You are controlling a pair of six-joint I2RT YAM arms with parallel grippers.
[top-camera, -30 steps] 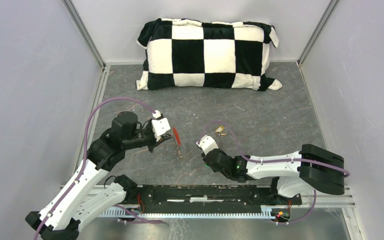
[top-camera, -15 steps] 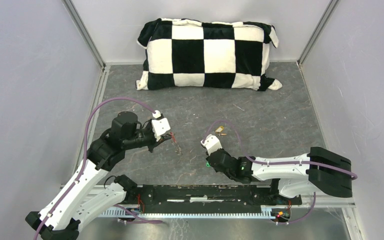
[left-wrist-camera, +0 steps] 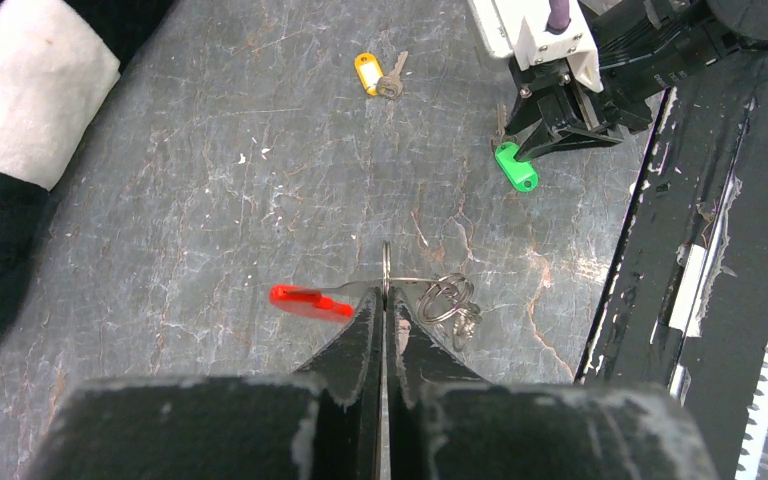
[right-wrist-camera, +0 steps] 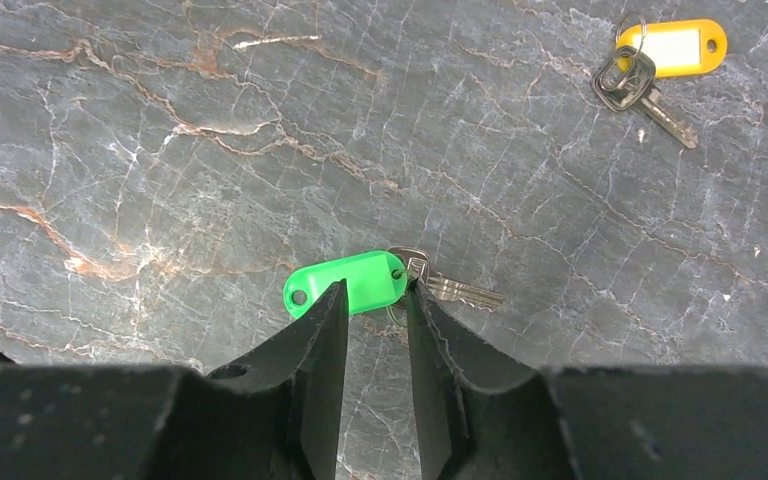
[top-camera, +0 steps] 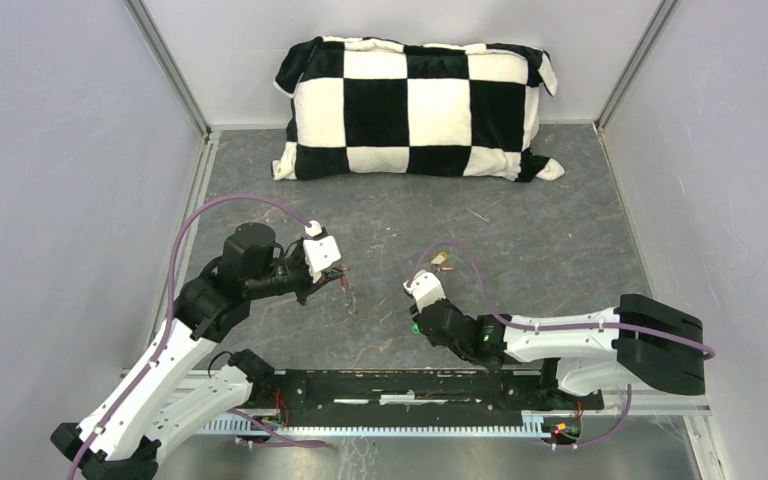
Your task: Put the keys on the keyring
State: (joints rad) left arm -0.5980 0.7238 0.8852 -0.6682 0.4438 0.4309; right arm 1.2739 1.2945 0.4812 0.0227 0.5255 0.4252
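Left jaws clamp the keyring [left-wrist-camera: 445, 297], right jaws gape over the green key [right-wrist-camera: 350, 283], yellow key [right-wrist-camera: 660, 55] and pillow [top-camera: 415, 110] beyond.

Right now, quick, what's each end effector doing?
Left end effector: closed on the keyring.
Right end effector: open, tips at the green key.

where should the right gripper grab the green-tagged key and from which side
Probably the green plastic tag, not the thin metal blade. It lies flat on the table, so come straight down and pinch across its long parallel edges. The right gripper hangs open over it, jaws lined along its length, so a wrist turn looks needed.
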